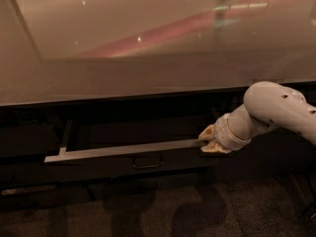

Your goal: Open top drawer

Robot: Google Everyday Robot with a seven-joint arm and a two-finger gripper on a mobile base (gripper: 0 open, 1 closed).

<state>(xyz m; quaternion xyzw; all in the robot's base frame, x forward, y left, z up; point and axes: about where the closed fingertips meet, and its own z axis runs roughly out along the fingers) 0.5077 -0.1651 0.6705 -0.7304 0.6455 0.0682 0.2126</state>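
The pulling step is judged to be under way: the top drawer (pixel 111 164) is seen partly drawn out from beneath the counter (pixel 148 78), and the task is taken to be well begun but not finished, since only a narrow opening is shown behind the front. The drawer is placed at about 6 to 7 o'clock from the middle of the view, just under the counter's front edge. The gripper (pixel 210 142) is found at roughly 4 o'clock in the view, set against the 3 o'clock end of the drawer's grey rim (pixel 98 153), with the pale arm (pixel 276 107) reaching in from the 3 o'clock side. The jaws are closed at the rim. The next move is judged to call for a steady, straight draw toward 6 o'clock, kept in line with the slides; because the force is applied at one end instead of the middle, a skewed pull and binding are to be guarded against. The drawer is shown as a wide, flat, dark front with a small curved handle (pixel 147 162) at its centre, left untouched, at 9 o'clock from the gripper. A thin grey strip is formed by the rim along the top, and a grey side is seen running back at the 9 o'clock end. The inside is lost in shadow.
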